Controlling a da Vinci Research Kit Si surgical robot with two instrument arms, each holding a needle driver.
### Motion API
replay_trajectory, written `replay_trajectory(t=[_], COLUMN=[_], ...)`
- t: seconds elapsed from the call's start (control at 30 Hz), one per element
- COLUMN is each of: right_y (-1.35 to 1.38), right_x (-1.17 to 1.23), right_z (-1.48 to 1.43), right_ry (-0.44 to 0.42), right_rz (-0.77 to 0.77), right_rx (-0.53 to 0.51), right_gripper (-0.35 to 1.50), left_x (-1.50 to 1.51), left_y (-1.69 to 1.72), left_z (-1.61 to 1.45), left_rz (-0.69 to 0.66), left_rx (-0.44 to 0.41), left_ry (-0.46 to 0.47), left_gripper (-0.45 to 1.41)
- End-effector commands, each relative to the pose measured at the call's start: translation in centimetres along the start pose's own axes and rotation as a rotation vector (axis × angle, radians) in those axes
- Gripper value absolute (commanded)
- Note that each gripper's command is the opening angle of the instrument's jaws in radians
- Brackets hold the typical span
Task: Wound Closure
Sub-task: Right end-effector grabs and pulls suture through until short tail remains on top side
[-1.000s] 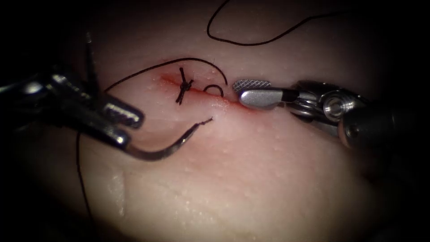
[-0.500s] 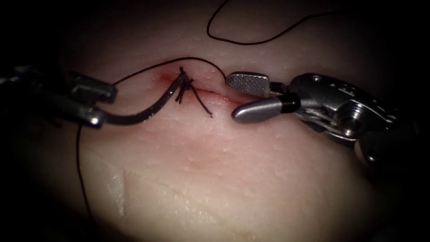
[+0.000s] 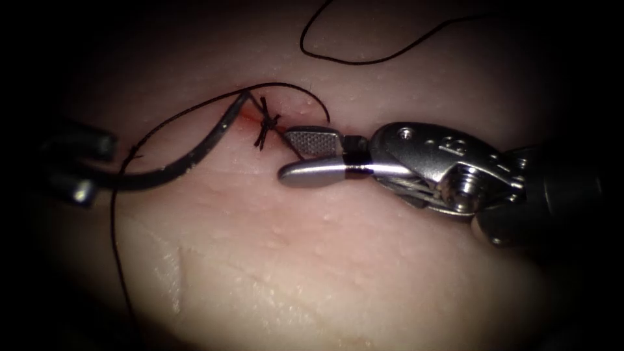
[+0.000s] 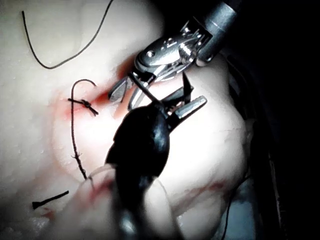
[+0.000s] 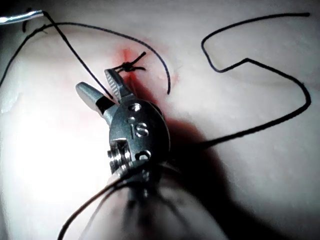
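Note:
The cut (image 3: 250, 117) in the tissue (image 3: 338, 260) carries one tied knot (image 3: 266, 123) near its left end. On the left, my left tool (image 3: 101, 168) is shut on the curved needle (image 3: 195, 153) toward its pointed end. The needle arcs up and right, and its thread end lies just left of the knot; I cannot tell if it touches the tissue. My right tool (image 3: 286, 156) hovers over the cut just right of the knot, jaws open and holding nothing. The right wrist view has these open jaws (image 5: 93, 80) beside the knot (image 5: 127, 65). Thread (image 3: 195, 107) loops over the knot.
A long slack strand of thread (image 3: 364, 62) curls on the tissue behind the cut, and another strand (image 3: 114, 260) runs down the left side. Red fluid stains the cut line. A short cut end of thread (image 4: 50, 200) lies on the tissue in the left wrist view.
My left tool has drawn back to the left with the needle, whose thread end swung up to beside the knot. My right tool slid left along the cut to the knot, jaws still open.

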Motion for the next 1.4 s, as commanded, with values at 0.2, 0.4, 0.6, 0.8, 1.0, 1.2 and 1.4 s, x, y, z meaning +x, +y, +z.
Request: replay_trajectory(t=[0.2, 0.4, 0.6, 0.8, 1.0, 1.2, 1.4], right_y=[-0.04, 0.01, 0.05, 0.09, 0.03, -0.15, -0.53], right_x=[-0.2, -0.33, -0.4, -0.45, -0.41, -0.25, 0.1], right_z=[0.08, 0.08, 0.03, -0.02, -0.03, -0.05, -0.08], right_ry=[-0.076, -0.164, -0.183, -0.197, -0.196, -0.187, -0.165], right_rz=[-0.012, -0.063, -0.071, -0.074, -0.075, -0.063, -0.083], right_rx=[-0.011, -0.07, -0.094, -0.111, -0.114, -0.109, -0.098], right_gripper=[0.31, 0.29, 0.19, -0.03, -0.35, -0.35, -0.35], left_x=[-0.01, 0.05, 0.11, 0.28, 0.35, 0.35, 0.22], left_y=[0.04, 0.02, 0.02, 0.02, 0.04, -0.04, -0.16], left_z=[0.06, 0.01, -0.08, -0.27, -0.34, -0.41, -0.47], left_rz=[0.014, 0.036, 0.05, 0.068, 0.088, 0.155, 0.185], left_rx=[0.009, 0.028, 0.046, 0.079, 0.094, 0.17, 0.249], left_ry=[0.0, 0.018, 0.029, 0.061, 0.069, 0.068, 0.029], left_gripper=[-0.45, -0.45, -0.45, -0.45, -0.45, -0.45, -0.45])
